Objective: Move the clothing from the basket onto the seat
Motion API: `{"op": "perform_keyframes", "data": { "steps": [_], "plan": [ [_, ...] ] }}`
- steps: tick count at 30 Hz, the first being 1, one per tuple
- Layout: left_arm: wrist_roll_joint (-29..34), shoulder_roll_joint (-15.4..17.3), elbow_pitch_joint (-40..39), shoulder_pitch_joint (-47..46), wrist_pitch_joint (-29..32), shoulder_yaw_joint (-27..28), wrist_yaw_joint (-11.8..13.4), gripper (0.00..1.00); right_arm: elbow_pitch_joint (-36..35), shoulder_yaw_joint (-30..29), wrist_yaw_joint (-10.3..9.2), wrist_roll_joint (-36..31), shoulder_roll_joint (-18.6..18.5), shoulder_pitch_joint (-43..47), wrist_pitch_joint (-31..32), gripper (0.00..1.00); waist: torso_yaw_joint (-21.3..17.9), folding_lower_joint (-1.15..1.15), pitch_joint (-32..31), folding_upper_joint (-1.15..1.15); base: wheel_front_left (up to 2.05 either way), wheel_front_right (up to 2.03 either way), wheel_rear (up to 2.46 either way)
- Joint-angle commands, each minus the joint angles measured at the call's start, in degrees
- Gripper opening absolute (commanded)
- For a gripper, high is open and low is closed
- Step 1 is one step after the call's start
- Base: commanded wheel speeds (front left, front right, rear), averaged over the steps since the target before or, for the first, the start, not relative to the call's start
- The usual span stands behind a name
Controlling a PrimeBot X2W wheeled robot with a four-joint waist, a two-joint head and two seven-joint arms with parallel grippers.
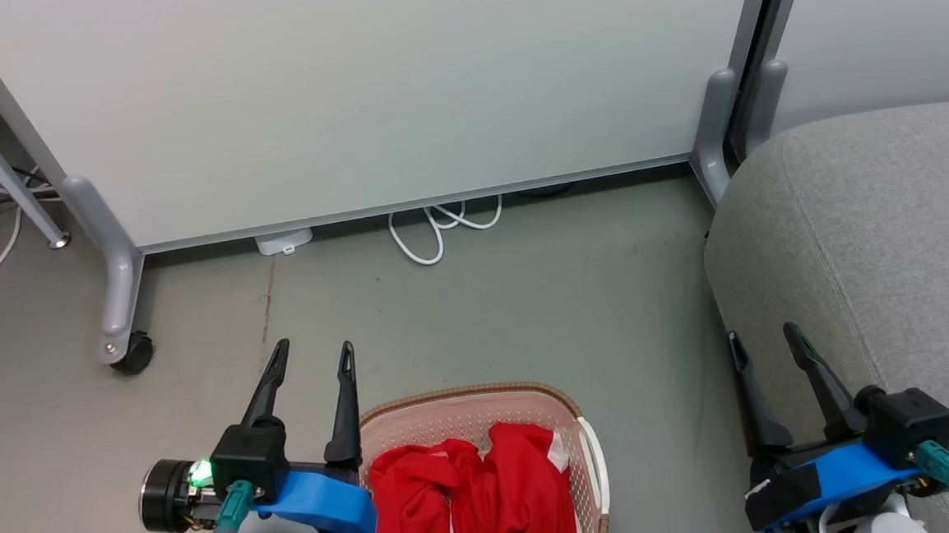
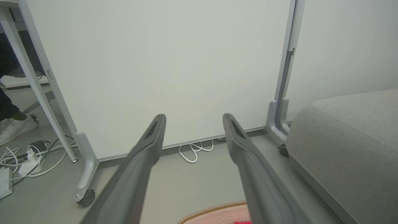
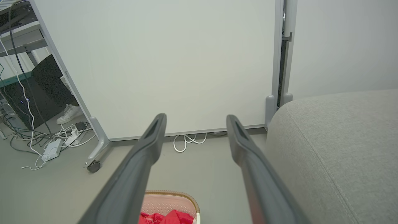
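Bright red clothing [image 1: 472,497] with white trim lies crumpled in the pink basket [image 1: 458,401], which stands on the floor at the bottom middle of the head view; its brown rim [image 2: 214,207] peeks into the left wrist view, and rim and red fabric [image 3: 164,217] into the right wrist view. My left gripper [image 1: 315,356] hangs open just left of the basket, holding nothing. My right gripper [image 1: 761,341] is open and empty at the front left edge of the grey seat [image 1: 884,225], which fills the right side in each view [image 2: 351,146] [image 3: 339,149].
A white partition panel [image 1: 365,92] on castor feet [image 1: 132,352] stands across the back. White cable loops [image 1: 431,228] lie under it. In the wrist views, cables and a power strip [image 3: 53,149] lie at far left, beside a person's white shoe [image 2: 14,127].
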Motion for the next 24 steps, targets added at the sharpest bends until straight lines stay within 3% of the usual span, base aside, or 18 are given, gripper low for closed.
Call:
{"op": "perform_keyframes", "data": {
  "steps": [1,12,24],
  "plan": [
    [0.9,0.1,0.1,-1.0,-0.5,-0.1,0.1,1.0,0.0,0.1,0.11,-1.1,-0.3,-0.6,-0.5,1.0,0.0,0.0,0.0,0.0,0.0,0.0,0.0],
    [3.2,-0.3,2.7,-1.0,-1.6,0.3,-1.1,1.0,0.4,0.8,0.08,-5.4,-0.4,-0.4,-1.6,1.0,0.2,0.0,0.0,0.0,0.0,0.0,0.0],
    [2.6,-0.7,3.8,-1.2,-1.5,0.9,-1.8,1.0,0.5,0.9,0.08,-5.2,-0.4,-0.5,-1.5,1.0,0.1,0.0,0.1,0.0,0.0,0.0,0.0]
  ]
}}
